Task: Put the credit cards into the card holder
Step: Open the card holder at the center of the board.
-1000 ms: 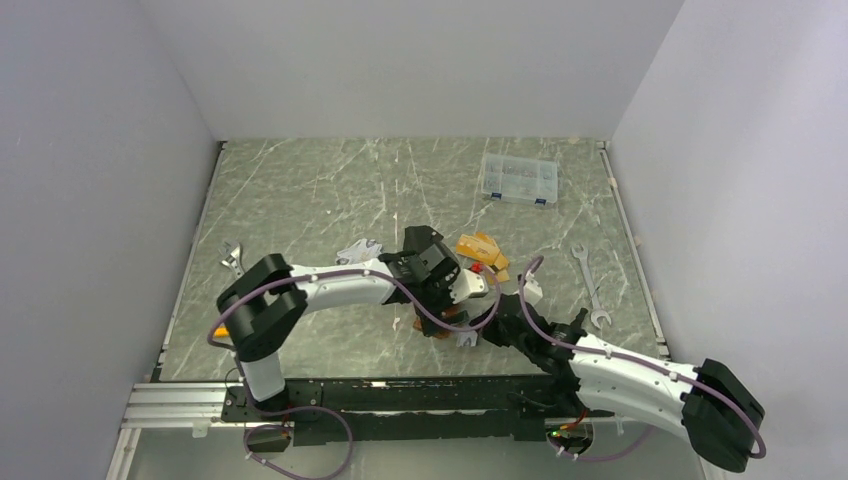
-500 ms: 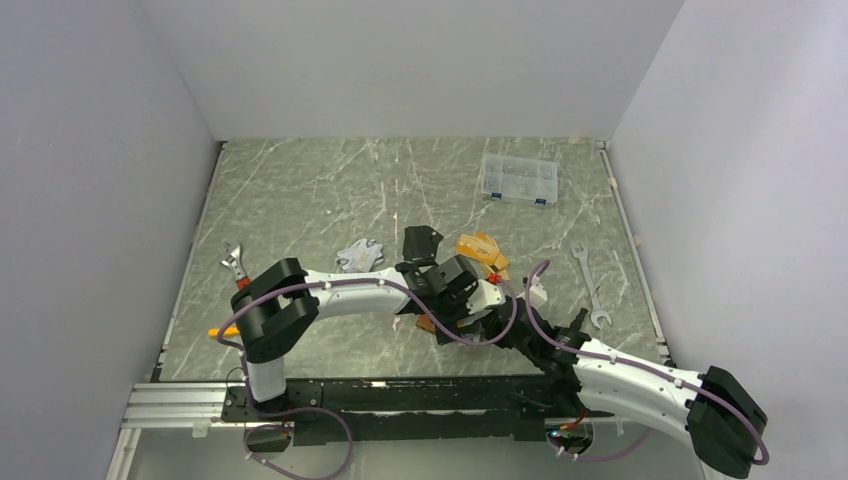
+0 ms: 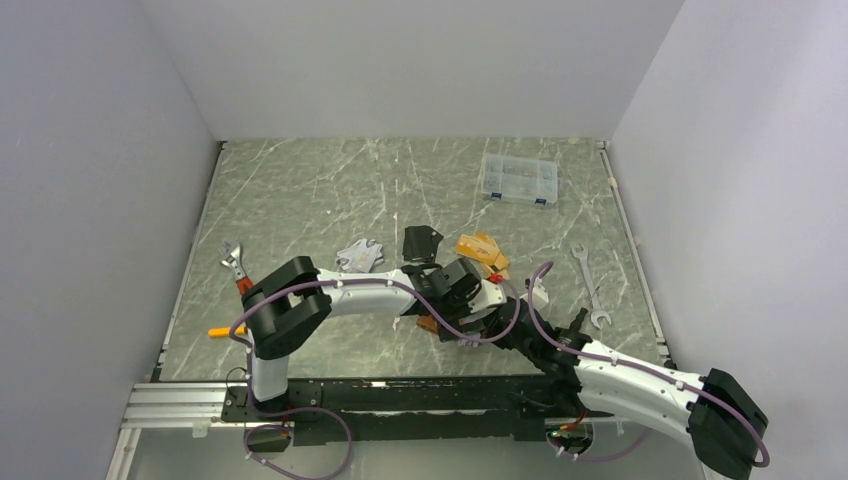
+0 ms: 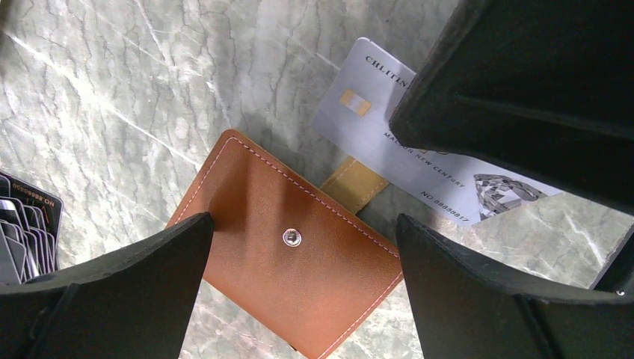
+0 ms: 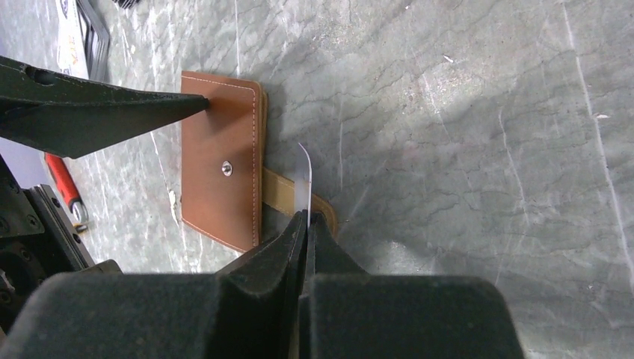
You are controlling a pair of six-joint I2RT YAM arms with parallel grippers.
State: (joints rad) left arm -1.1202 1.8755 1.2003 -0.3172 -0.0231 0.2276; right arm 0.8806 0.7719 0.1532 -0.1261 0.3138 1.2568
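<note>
The left gripper (image 4: 303,222) is wide open, one finger on each side of the closed brown card holder (image 4: 262,202) lying on the marble table (image 4: 112,90). The right gripper (image 5: 306,221) pinches a silver credit card (image 5: 302,179) by its edge, near the holder's tab (image 5: 278,193).

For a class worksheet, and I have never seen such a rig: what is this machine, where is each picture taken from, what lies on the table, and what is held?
Two robot arms, the left arm and the right arm, are bolted at the near edge of the table. One picture looks down from above; the other two come from a camera on each wrist. On it lie a closed brown card holder, piles of silver cards, black cards and orange cards, a clear box and wrenches. The right fingers pinch one silver card by the holder's tab. The left fingers are open, one on each side of the holder.
</note>
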